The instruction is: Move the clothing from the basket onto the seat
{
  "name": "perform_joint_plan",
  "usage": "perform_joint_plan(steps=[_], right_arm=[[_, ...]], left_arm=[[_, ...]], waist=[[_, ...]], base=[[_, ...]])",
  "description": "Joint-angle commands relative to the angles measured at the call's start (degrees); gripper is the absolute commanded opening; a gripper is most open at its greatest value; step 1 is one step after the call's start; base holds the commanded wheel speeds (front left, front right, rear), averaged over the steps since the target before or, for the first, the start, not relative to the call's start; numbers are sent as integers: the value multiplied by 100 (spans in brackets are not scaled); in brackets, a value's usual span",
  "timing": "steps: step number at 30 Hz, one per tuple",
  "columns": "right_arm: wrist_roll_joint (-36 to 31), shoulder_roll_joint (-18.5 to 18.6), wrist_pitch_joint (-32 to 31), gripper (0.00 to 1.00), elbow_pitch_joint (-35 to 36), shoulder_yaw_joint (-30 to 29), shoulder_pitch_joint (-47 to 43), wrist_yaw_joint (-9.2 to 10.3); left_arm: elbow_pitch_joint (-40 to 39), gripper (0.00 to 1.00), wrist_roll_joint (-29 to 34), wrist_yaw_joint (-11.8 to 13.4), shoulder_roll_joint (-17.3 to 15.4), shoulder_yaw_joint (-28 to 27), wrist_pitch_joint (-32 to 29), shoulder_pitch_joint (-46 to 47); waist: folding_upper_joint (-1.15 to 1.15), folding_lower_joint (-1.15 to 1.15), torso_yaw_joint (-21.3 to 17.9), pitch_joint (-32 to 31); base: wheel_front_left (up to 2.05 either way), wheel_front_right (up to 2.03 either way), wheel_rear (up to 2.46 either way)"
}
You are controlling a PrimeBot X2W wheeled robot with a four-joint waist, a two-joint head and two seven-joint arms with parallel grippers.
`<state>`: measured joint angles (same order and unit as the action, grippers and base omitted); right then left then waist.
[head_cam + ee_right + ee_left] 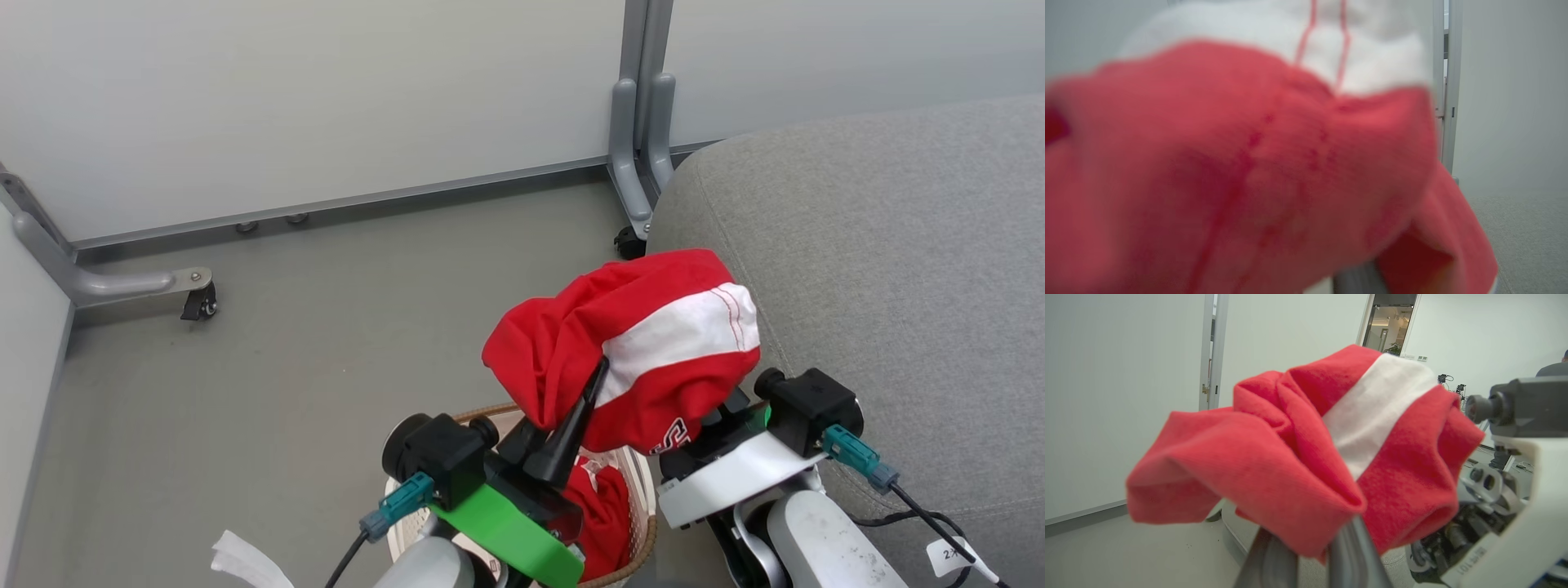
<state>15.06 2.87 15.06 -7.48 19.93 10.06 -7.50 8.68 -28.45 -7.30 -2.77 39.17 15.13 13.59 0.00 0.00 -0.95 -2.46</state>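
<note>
A red garment [653, 343] hangs above the basket [643, 498]; a second garment [600, 523] lies inside.

A smooth grey floor [326, 367] reaches up to the pale partition panels [310, 98] along the far side. Between two panels stands a grey metal post [645, 82], and its foot carries a black castor [629, 242] on the floor. A second grey foot [122, 284] comes out from the left corner, with a second castor [200, 304] at its end. A crumpled white strip [245, 563] shows at the lower left edge. In the left wrist view a white wall [1474, 335] has an open doorway [1392, 322] with a green plant [1394, 349] behind it; at the far right edge a person's dark shoulder [1553, 368] is seen
</note>
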Motion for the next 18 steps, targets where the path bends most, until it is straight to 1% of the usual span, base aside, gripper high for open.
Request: perform_joint_plan(steps=[1,2,3,4,11,14,18], right_arm=[[52,5,18,0,-11,7,-36,2],[57,4,18,0,-12,0,-39,2],[87,6,18,0,-4,-25,-45,2],[107,6,18,0,8,-50,-55,2],[169,6,18,0,54,-256,-109,2],[216,5,18,0,72,-388,-142,2],[259,5,18,0,114,-606,-198,2]], left_arm=[[-6,0,4,-29,-21,22,3,84],[-27,4,28,-29,-20,46,3,105],[-59,45,80,-28,-21,16,3,108],[-42,100,104,-29,-23,0,2,81],[76,100,408,-30,-28,-202,2,-20],[171,100,609,-29,-142,-322,3,-127],[229,100,717,-27,-330,-547,3,-349]], waist=[[0,0,6,-5],[0,0,10,-9],[0,0,17,-16],[0,0,22,-23],[0,0,64,-73],[0,0,87,-114],[0,0,153,-185]], base=[[0,0,0],[0,0,0],[0,0,0],[0,0,0],[0,0,0],[0,0,0],[0,0,0]])
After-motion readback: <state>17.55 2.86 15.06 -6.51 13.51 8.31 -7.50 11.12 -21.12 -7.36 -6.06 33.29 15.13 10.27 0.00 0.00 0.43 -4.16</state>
